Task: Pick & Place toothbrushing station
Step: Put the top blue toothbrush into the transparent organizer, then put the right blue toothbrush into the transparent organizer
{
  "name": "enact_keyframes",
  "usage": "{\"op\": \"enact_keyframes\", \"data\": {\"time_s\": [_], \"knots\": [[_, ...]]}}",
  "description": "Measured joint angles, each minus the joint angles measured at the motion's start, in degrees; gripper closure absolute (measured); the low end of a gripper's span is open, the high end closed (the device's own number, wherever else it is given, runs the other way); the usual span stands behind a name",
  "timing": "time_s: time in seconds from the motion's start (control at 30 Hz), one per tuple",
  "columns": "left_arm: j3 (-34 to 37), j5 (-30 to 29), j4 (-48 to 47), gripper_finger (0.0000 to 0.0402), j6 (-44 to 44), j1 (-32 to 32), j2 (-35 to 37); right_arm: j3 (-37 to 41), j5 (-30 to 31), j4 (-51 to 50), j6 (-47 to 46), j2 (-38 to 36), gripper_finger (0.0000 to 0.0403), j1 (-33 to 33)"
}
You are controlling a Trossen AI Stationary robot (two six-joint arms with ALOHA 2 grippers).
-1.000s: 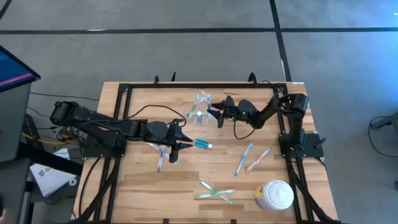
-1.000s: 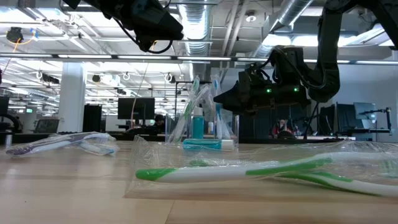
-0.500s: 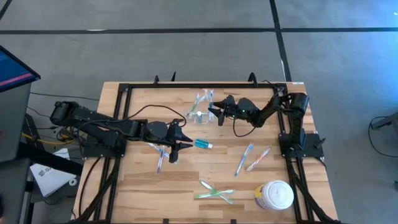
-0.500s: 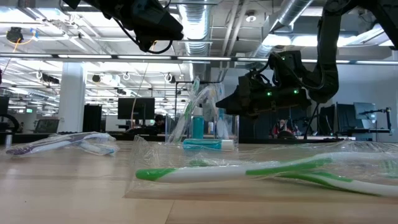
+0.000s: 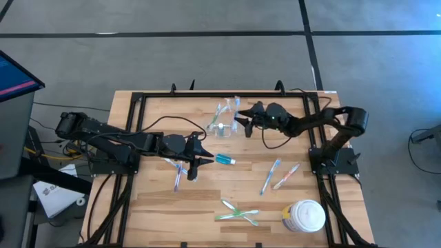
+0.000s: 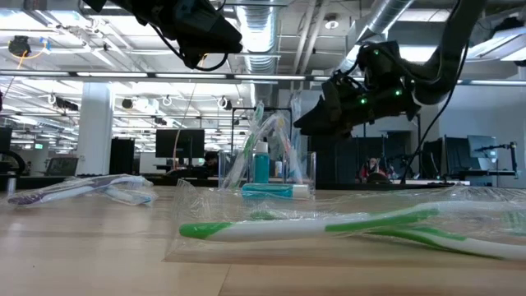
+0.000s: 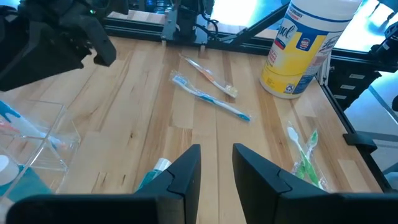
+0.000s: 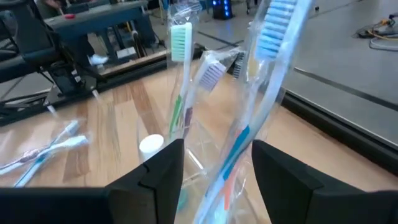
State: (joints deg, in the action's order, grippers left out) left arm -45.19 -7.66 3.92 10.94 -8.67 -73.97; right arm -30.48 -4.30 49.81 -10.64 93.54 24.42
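Since the earlier frame, the right pincer (image 5: pixel 239 125) has been raised and drawn slightly toward the desk's (image 5: pixel 158 207) far edge, its fingers spread beside the clear holder (image 5: pixel 222 127), where four toothbrushes are stood. Over the desk's middle the left pincer (image 5: pixel 195 170) is held, fingers spread, near the teal tube (image 5: pixel 225 160).

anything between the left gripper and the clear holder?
In the high view, only bare wood separates the left gripper from the clear holder; the teal tube lies off to the side.
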Motion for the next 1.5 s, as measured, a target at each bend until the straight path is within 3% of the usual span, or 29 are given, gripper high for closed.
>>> {"op": "enact_keyframes", "data": {"time_s": [0.37,1.23,1.5], "knots": [[0.0,0.0,0.0,0.0314,0.0,0.0,0.0,0.0,10.0,-3.8,2.3,2.0,0.0227,-4.3],[0.0,0.0,0.0,0.0314,0.0,0.0,0.0,0.0,13.4,-30.4,2.7,-13.7,0.0243,-4.5],[0.0,0.0,0.0,0.0314,0.0,0.0,0.0,0.0,12.7,-45.9,2.9,-20.9,0.0243,-6.6]]}}
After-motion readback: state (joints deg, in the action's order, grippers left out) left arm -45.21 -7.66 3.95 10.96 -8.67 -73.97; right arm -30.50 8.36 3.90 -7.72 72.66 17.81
